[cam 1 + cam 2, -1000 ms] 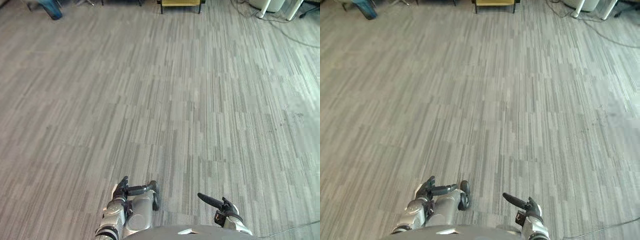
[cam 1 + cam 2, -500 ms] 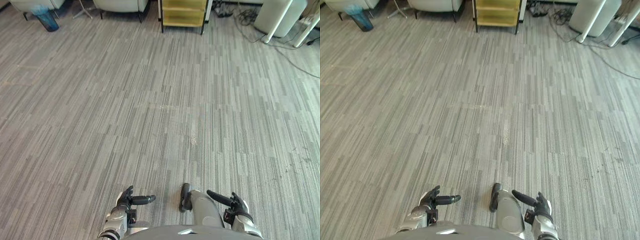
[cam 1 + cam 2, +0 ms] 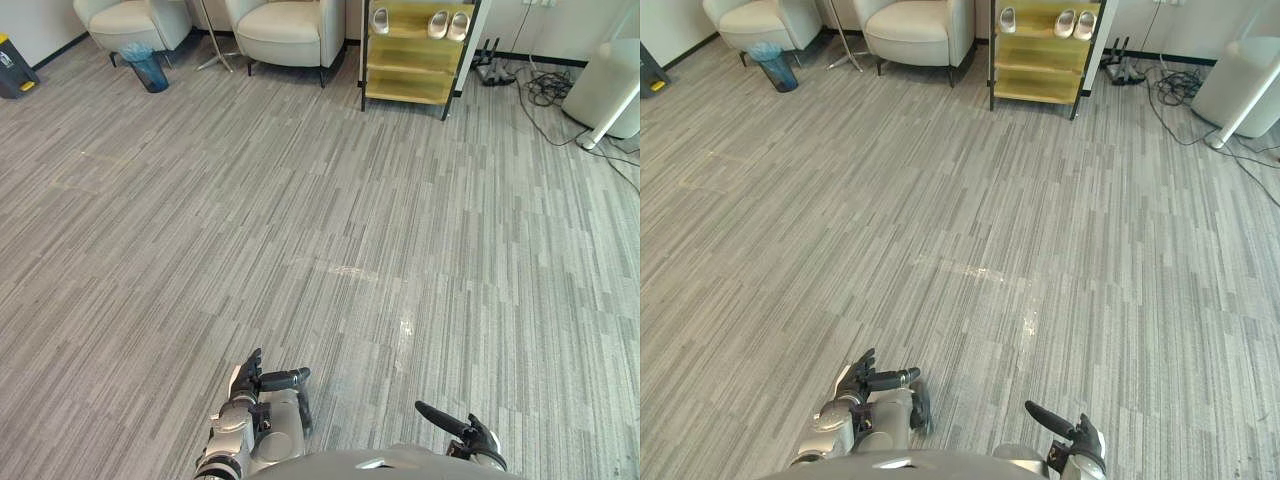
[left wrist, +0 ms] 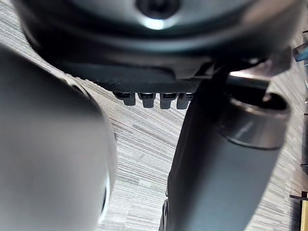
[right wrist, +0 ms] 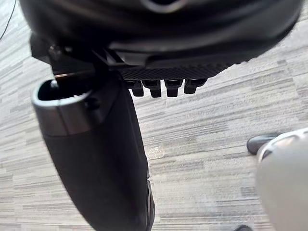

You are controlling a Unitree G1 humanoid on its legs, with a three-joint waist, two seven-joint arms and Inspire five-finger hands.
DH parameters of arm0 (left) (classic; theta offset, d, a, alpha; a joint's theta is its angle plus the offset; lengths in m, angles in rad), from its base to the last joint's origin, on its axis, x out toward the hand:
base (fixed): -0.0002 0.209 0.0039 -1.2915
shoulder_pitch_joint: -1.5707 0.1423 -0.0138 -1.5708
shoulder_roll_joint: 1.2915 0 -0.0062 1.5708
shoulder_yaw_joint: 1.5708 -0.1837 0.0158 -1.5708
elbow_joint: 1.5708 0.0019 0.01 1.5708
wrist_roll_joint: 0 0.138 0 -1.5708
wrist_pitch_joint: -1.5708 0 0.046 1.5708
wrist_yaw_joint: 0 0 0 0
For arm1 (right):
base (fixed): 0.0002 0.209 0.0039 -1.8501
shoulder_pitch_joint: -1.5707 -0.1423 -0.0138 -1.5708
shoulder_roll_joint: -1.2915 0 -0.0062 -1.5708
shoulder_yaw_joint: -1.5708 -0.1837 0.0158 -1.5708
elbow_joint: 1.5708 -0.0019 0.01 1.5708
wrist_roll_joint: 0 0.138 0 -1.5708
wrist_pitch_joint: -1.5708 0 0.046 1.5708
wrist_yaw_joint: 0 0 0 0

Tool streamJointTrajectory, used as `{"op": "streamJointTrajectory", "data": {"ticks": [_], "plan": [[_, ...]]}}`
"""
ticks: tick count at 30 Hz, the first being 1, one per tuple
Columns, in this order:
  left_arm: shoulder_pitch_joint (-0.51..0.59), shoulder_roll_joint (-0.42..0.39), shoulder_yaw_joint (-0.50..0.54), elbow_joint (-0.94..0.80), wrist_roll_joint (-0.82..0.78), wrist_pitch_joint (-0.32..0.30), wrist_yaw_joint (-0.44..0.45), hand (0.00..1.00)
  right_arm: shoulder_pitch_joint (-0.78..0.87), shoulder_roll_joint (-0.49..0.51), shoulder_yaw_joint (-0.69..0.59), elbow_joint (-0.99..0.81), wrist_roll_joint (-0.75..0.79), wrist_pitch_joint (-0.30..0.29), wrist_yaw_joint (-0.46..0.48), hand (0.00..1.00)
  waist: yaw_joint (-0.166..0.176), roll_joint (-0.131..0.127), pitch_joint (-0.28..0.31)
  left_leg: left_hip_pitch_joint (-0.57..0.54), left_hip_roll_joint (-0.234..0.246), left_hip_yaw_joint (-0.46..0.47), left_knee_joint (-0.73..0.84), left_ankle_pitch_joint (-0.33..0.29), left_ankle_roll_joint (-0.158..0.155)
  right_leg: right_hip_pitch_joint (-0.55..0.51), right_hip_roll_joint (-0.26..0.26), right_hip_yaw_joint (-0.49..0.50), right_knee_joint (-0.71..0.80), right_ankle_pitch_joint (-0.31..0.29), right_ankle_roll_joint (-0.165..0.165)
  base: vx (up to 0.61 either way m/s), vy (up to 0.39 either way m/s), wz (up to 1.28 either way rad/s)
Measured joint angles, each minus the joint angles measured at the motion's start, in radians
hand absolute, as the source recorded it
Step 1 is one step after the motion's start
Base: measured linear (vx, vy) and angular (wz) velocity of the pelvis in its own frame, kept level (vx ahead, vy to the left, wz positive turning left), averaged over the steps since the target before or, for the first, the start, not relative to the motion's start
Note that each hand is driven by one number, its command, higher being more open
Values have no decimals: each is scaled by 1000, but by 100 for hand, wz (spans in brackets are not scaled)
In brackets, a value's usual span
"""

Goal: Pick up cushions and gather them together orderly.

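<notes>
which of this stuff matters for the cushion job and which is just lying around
Job: left hand, right hand, both open, holding nothing.

Just about: two armchairs, blue bin, yellow shelf with shoes, cables.

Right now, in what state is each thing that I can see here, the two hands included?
left hand: open, holds nothing.
right hand: open, holds nothing.
left armchair: upright on the floor.
right armchair: upright, beside the other.
blue bin: upright, a liner bag in it.
yellow shelf: upright, white shoes on its top board.
</notes>
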State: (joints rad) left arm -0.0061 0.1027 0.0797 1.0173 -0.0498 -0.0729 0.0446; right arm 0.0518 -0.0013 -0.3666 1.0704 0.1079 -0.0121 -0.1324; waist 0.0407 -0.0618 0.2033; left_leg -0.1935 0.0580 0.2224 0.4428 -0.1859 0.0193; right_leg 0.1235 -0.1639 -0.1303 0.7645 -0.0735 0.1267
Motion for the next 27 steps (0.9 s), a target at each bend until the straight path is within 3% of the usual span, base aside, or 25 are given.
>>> {"op": "streamJointTrajectory", "data": {"ticks": [1, 2, 3, 4, 5, 6, 7, 8, 9, 10, 13, 14, 16, 18, 19, 20, 23, 24, 25, 26, 27], "plan": [[-4, 8, -22, 13, -3, 6, 0, 100, -6, -5, 16, 3, -6, -4, 4, 100, 0, -6, 1, 55, -10, 4, -23, -27, -4, -97, -52, -19, 190, -52, -25, 536, 55, -8], [-5, 10, -30, 21, -8, 11, 0, 100, -12, -6, 16, 5, -5, -1, 9, 100, -1, -8, 1, 95, -16, 4, -48, -32, -6, -134, -71, -41, 239, -97, -53, 521, 3, -12], [-3, 7, -37, 32, -11, 19, 1, 100, -21, -13, 22, 2, -7, -2, 14, 100, -6, 8, 9, 172, -9, 4, -103, -33, -8, -180, -80, -84, 256, -153, -87, 416, -33, -9], [-1, 7, -38, 33, -11, 19, 1, 100, -22, -15, 27, -1, -7, -3, 14, 100, -6, 11, 9, 191, -5, 4, -116, -33, -8, -190, -78, -94, 251, -166, -95, 393, -53, -10], [8, 2, -39, 33, -18, 19, 1, 100, -22, -23, 39, -17, -7, -12, 19, 100, -13, 38, 19, 265, 24, 5, -160, -32, -9, -239, -51, -147, 190, -209, -116, 371, -104, -5], [11, 2, -39, 33, -19, 19, 1, 100, -23, -24, 42, -25, -8, -17, 20, 100, -14, 48, 17, 291, 42, 7, -172, -32, -9, -271, -34, -171, 126, -221, -119, 452, -164, -1], [20, 5, -37, 32, -20, 18, 2, 100, -27, -27, 51, -34, -8, -18, 20, 100, -14, 48, 15, 317, 58, 7, -178, -32, -10, -317, -16, -190, 14, -222, -115, 536, -238, 17], [31, 14, -38, 28, -20, 17, 2, 100, -26, -29, 78, -34, -10, -15, 19, 100, -20, 20, 2, 337, 52, 8, -174, -46, -45, -360, 0, -197, -248, -137, -98, 442, -213, 28], [25, 13, -35, 39, -21, 19, 2, 100, -25, -35, 81, -33, -6, -15, 22, 100, -29, 18, 5, 348, 58, -3, -169, -63, -75, -355, 9, -201, -263, -95, -166, 458, -230, 18], [22, -5, -37, 46, -22, 18, 3, 100, -31, -49, 76, -19, -11, -15, 19, 100, -22, 49, -1, 351, 88, -23, -176, -73, -84, -339, 39, -205, -276, -92, -170, 426, -209, -14], [20, -19, -47, 48, -17, 16, -8, 100, -38, -77, 67, 6, -10, -22, 18, 100, -26, 72, 7, 346, 65, -80, -231, -73, -85, -288, 73, -185, -323, -104, -190, 305, -154, -10], [24, -30, -50, 46, -16, 15, -5, 100, -6, -81, 29, 34, -8, -7, 17, 100, -26, 90, 3, 328, 68, -88, -204, -32, -103, -198, 104, -205, -384, -106, -189, 122, -82, 22], [25, -31, -50, 43, -15, 12, -8, 100, 18, -79, 29, 31, -9, -9, 13, 100, -25, 84, -5, 301, 82, -75, -105, -35, -111, -155, 110, -215, -429, -116, -179, 117, -68, 23], [25, -33, -16, 29, -5, 12, -9, 100, 44, -68, 31, 17, -7, -10, 13, 100, -24, 83, -8, 187, 121, -54, 149, -38, -125, -97, 121, -222, -509, -114, -174, 169, -59, 18], [26, -34, -10, 28, -4, 12, -9, 100, 54, -69, 31, 11, -7, -8, 12, 100, -23, 88, -8, 159, 138, -39, 205, -59, -117, -78, 126, -222, -523, -114, -174, 151, -4, 8], [27, -44, 14, 27, 0, 12, -8, 100, 62, -73, 28, 11, -7, -7, 9, 100, -23, 90, -9, 132, 148, -30, 210, -98, -114, -51, 125, -222, -543, -111, -169, 117, 27, -5], [26, -47, 17, 23, 1, 10, -8, 100, 56, -74, 25, 10, -7, -7, 5, 100, -19, 91, -9, 101, 121, -49, 97, -106, -110, -26, 103, -198, -550, -108, -160, 163, 136, -26], [25, -52, 16, 20, 3, 9, -7, 100, 46, -74, 23, 3, -8, -7, 3, 100, -17, 94, -9, 94, 82, -98, -66, -45, -111, -18, 86, -172, -552, -108, -133, 149, 188, -37], [27, -56, 16, 20, 3, 9, -6, 100, 48, -77, 21, -3, -8, -7, 4, 100, -17, 103, -12, 94, 75, -116, -117, 5, -112, -16, 90, -166, -553, -111, -119, 137, 204, -43], [30, -70, 21, 22, -1, 9, -6, 100, 50, -85, 14, -8, -9, -9, 6, 100, -14, 118, -15, 93, 75, -144, -153, 102, -115, -11, 102, -153, -552, -121, -100, 196, 201, -17], [30, -57, 19, 27, 1, 8, -4, 100, 52, -68, 14, -13, -9, -8, 1, 100, -17, 98, -27, 119, 54, -141, -179, 113, -106, -4, 82, -136, -565, -121, -89, 168, 157, -12]]}}
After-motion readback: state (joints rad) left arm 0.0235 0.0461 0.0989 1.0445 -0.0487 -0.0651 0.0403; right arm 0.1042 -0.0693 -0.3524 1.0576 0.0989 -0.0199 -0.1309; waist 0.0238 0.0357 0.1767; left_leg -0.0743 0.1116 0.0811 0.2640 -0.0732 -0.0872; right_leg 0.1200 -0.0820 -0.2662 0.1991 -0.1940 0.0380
